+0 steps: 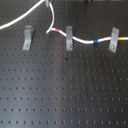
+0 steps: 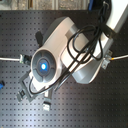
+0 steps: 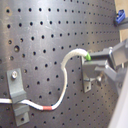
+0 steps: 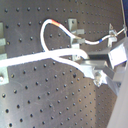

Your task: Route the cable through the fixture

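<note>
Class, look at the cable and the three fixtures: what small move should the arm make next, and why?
Probably carry the cable toward the slot of the left fixture. In the first exterior view it already sits in the middle fixture and right fixture, while the left one stands empty; the fingers appear to grip the cable.

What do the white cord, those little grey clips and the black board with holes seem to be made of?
The cable looks like plastic-sheathed cord: smooth, white and bent in soft curves. The left fixture looks like bent sheet metal with a dull grey sheen. The board seems to be matte black metal, though painted plastic cannot be ruled out.
</note>
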Robot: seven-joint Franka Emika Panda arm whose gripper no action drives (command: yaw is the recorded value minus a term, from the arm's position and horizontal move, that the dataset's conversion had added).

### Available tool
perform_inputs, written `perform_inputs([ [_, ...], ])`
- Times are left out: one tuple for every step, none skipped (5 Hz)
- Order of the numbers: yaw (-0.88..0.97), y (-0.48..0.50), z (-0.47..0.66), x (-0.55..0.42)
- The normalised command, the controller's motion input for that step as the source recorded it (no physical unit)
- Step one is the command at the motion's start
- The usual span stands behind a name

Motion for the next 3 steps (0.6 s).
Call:
perform_inputs([
  [0.0, 0.183, 0.03, -0.124],
  [-0.02, 0.148, 0.53, -0.344],
  [-0.18, 0.175, 0.35, -0.441],
])
